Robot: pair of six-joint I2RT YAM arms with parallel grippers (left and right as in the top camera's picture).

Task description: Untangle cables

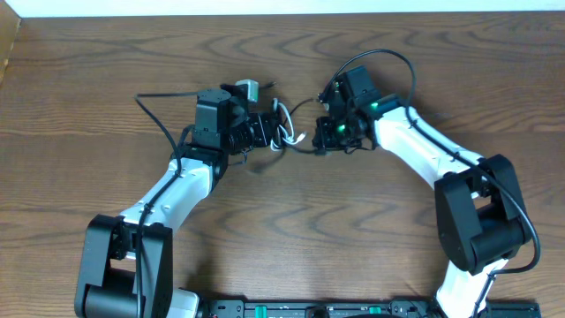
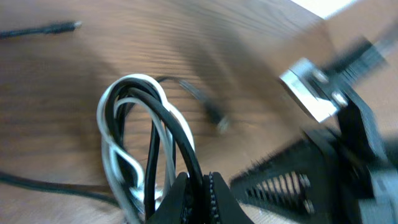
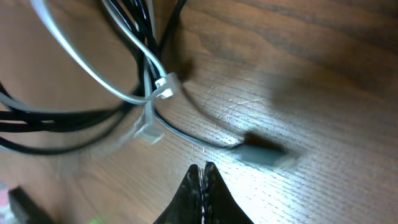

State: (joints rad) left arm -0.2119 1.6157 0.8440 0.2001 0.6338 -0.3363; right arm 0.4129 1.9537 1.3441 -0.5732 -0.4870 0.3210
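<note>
Black fingers of the left gripper (image 2: 198, 190), low in the middle of the left wrist frame, are pressed together on the black cable (image 2: 166, 124). That cable rises from them in a loop wound with the white cable (image 2: 111, 149). A blurred black and silver machine part (image 2: 336, 118) crowds that frame's right side.

The right gripper (image 3: 202, 180) is closed on nothing. Its tips sit just short of a grey plug (image 3: 261, 154) lying on the wooden tabletop (image 3: 323, 74). Up and left of the plug, a small white clip (image 3: 165, 84) sits on the crossing strands.

From overhead, the knot lies between both grippers at centre, with one black strand trailing to the upper right.
</note>
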